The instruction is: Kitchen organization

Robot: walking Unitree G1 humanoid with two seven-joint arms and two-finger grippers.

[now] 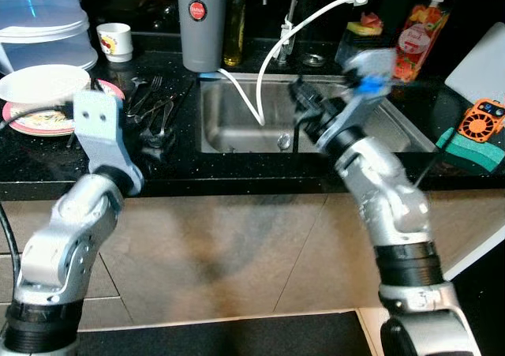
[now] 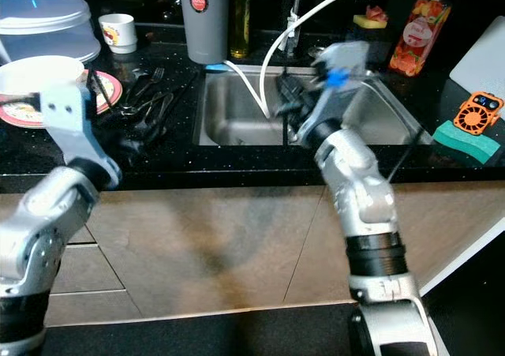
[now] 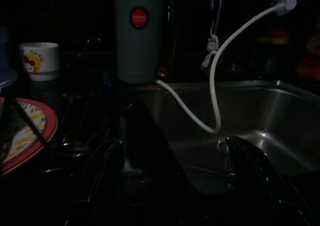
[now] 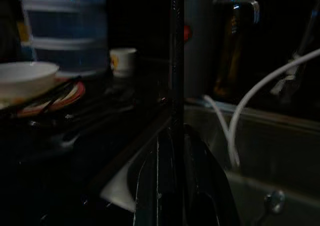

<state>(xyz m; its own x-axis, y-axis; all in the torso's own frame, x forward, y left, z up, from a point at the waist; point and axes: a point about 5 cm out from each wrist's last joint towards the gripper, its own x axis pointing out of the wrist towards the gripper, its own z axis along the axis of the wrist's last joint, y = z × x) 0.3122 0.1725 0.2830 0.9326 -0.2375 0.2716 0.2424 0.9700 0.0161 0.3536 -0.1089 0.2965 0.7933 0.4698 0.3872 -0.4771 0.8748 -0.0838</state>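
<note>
Right gripper (image 1: 304, 103) is over the stainless steel sink (image 1: 237, 127), near its front rim. In the right wrist view its two black fingers (image 4: 200, 186) are pressed together on a thin black rod-like utensil (image 4: 176, 60) that stands upright between them; can't tell what kind of utensil.

Left gripper (image 3: 180, 181) hovers above the black speckled countertop (image 1: 173, 166) beside the sink's left edge. In the left wrist view its fingers (image 3: 250, 166) are spread apart, nothing between them.

Loose metal cutlery pile (image 1: 154, 111), forks and spoons, lies on the counter between the sink and the red-rimmed patterned plate (image 1: 39, 121). A white bowl (image 1: 43, 82) sits on that plate, with dark chopstick-like sticks leaning on the rim.

A grey cylindrical flask with a red round label (image 1: 200, 24) stands at the sink's back-left corner; a white hose (image 1: 268, 64) droops from the tap area into the basin. A small white printed cup (image 1: 115, 41) is at the back left, near the stacked translucent plastic containers (image 1: 39, 24). An orange soap bottle (image 1: 418, 32) and a green sponge (image 1: 473, 152) are on the right side.
</note>
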